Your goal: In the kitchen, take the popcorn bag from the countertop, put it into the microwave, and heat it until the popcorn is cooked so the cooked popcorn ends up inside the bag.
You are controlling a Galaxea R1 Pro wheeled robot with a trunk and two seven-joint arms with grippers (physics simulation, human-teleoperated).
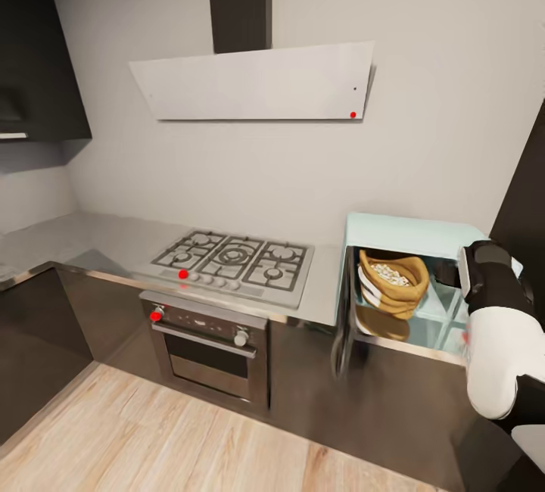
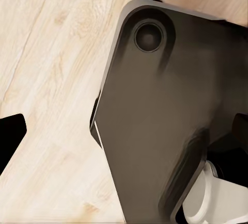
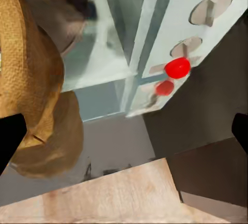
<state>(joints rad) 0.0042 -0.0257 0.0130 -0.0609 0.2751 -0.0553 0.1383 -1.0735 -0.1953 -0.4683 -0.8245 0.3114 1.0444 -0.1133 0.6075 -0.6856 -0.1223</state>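
Popcorn bag (image 1: 393,280) sits inside open microwave (image 1: 405,233).

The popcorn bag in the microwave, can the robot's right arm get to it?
Probably yes. The microwave door stands open, the popcorn bag sits tilted inside, and the right arm is just beside the opening with nothing between them.

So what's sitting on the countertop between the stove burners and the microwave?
Nothing: in the head view that strip of countertop between the gas hob and the microwave is bare steel.
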